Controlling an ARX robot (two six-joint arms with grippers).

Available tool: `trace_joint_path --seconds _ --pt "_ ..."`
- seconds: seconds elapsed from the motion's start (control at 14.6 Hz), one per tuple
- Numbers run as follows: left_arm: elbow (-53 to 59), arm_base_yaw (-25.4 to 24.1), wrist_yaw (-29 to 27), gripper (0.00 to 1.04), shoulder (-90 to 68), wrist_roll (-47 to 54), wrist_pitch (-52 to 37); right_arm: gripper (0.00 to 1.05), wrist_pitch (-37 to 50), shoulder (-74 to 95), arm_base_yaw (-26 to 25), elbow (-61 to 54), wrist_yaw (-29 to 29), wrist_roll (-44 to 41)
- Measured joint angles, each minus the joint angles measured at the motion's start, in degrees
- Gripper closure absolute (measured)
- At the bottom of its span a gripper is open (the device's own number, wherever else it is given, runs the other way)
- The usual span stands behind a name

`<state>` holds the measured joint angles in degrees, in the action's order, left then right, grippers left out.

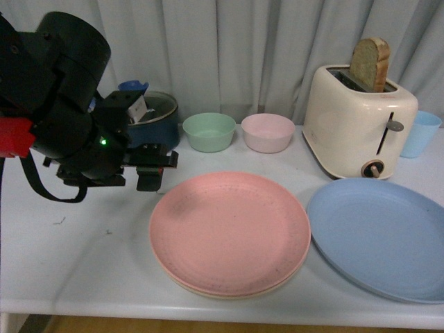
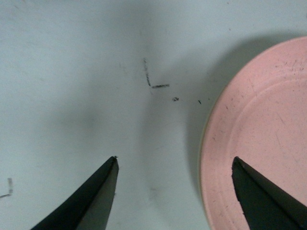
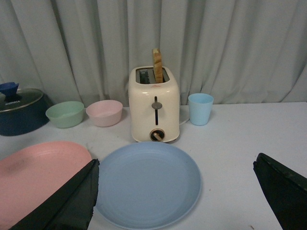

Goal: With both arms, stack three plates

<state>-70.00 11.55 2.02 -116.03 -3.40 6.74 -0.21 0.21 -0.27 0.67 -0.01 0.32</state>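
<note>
The pink plate (image 1: 229, 232) lies on the beige plate (image 1: 208, 290), of which only a thin rim shows, at the table's middle front. The light blue plate (image 1: 385, 236) lies alone to its right. My left gripper (image 1: 149, 177) is open and empty, hovering just left of the pink plate's far-left edge. In the left wrist view the gripper (image 2: 175, 165) straddles the pink plate's rim (image 2: 259, 139), with the beige edge (image 2: 200, 158) showing beneath. The right arm is out of the front view. In the right wrist view the open right gripper (image 3: 175, 175) faces the blue plate (image 3: 146, 184), with the pink plate (image 3: 38, 175) beside it.
A cream toaster (image 1: 357, 125) with bread stands behind the blue plate. A green bowl (image 1: 208, 132) and a pink bowl (image 1: 267, 132) sit at the back, a dark blue pot (image 1: 152, 118) behind my left arm, a blue cup (image 1: 420, 133) far right.
</note>
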Motion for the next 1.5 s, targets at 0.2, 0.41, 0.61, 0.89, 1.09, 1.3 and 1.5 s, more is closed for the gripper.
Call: trace_joint_path --seconds 0.2,0.41,0.61,0.89,1.09,1.3,1.5 --pt "8.22 -0.24 -4.15 0.05 12.92 5.53 -7.48 0.06 0.0 0.0 0.0 0.0 0.0 0.0" --pt "25.16 1.88 -5.84 0.07 42.23 15.82 -26.97 0.06 0.0 0.0 0.0 0.0 0.0 0.0" --pt "31.91 1.09 -13.35 0.22 55.95 11.41 -33.97 0.06 0.02 0.0 0.0 0.0 0.0 0.0" --pt "49.18 -3.78 -10.19 0.76 64.61 4.33 -38.6 0.06 0.0 0.0 0.0 0.0 0.0 0.0" --pt "57.57 -6.23 -7.45 1.03 70.29 3.58 -38.58 0.06 0.0 0.0 0.0 0.0 0.0 0.0" --pt "62.16 -11.82 -2.71 1.03 77.57 3.54 -37.22 0.06 0.0 0.0 0.0 0.0 0.0 0.0" --pt "65.11 -11.43 -2.03 1.03 83.62 3.56 -34.14 0.06 0.0 0.0 0.0 0.0 0.0 0.0"
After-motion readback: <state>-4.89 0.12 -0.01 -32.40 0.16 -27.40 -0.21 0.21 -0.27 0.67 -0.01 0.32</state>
